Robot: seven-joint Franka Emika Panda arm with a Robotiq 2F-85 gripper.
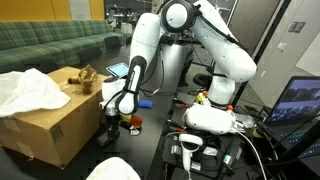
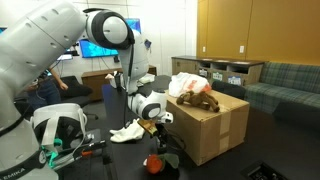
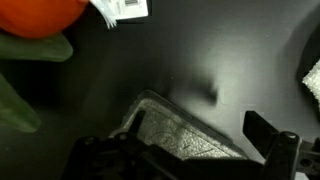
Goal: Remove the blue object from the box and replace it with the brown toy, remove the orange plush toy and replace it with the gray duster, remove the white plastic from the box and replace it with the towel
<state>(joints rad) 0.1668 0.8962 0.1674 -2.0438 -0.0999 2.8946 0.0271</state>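
Observation:
The box (image 1: 45, 125) (image 2: 210, 130) is a big brown carton. The brown toy (image 1: 88, 76) (image 2: 198, 101) and crumpled white plastic (image 1: 28, 92) (image 2: 188, 84) show at its top. My gripper (image 3: 193, 120) (image 1: 113, 120) (image 2: 158, 122) hangs low over the dark table beside the box and is open. In the wrist view the gray duster (image 3: 185, 135) lies between the two fingers, untouched as far as I can see. The orange plush toy (image 3: 35, 14) (image 1: 135, 122) (image 2: 155, 162) lies on the table close by. A small blue object (image 1: 143, 101) rests behind the arm.
A white towel (image 2: 130, 132) (image 3: 312, 80) lies on the table near the gripper. A lit tablet (image 1: 118, 70) sits further back. A green sofa (image 1: 50, 45) stands behind the box. Monitors and cables crowd the robot's base side (image 1: 290, 105).

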